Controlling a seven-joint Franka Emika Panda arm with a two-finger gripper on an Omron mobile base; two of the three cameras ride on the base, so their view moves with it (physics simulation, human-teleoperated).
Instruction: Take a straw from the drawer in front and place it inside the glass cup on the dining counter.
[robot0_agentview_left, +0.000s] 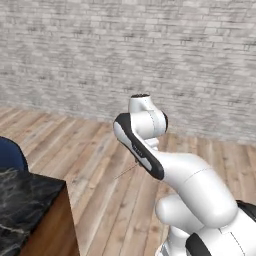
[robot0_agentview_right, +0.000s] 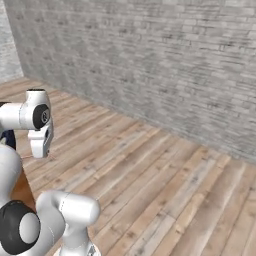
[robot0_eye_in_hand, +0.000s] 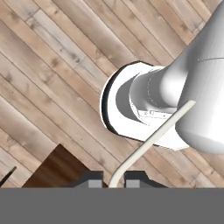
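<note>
Straw (robot0_eye_in_hand: 148, 140) pinched at one end by nearly closed jaws; looks light, thin, easily bent, slip-prone.

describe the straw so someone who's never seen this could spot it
In the hand view, start at the pincer at the bottom edge. The straw rises from between its fingertips, a thin pale stick bent near its base, running up across the white arm, unlike the striped wooden floor.
</note>
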